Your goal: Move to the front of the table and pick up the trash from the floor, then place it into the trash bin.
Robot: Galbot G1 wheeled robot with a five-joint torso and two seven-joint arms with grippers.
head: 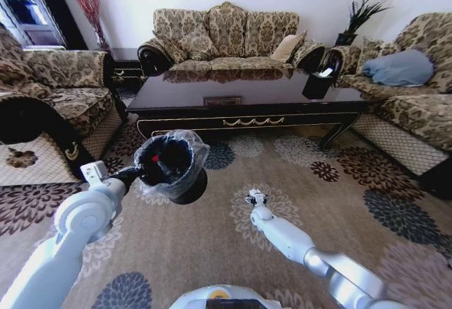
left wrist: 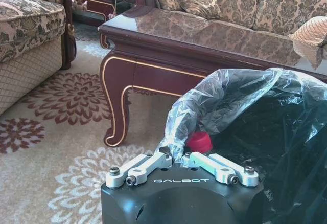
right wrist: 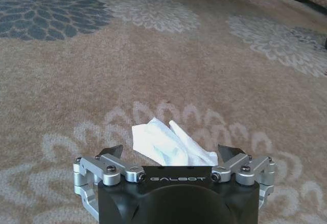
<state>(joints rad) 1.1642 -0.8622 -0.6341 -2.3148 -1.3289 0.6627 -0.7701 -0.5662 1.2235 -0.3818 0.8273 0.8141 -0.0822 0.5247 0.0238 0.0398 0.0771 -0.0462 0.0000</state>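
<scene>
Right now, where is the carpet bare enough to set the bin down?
Bare carpet lies between the two arms, and right of the right gripper toward the armchair. The patch at that open gripper holds a white paper scrap. The left gripper holds the trash bin by its liner.

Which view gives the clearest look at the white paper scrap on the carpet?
The right wrist view: the paper scrap lies on the carpet between the open right gripper's fingers. In the head view the gripper covers it. The left wrist view faces the bin and table.
</scene>
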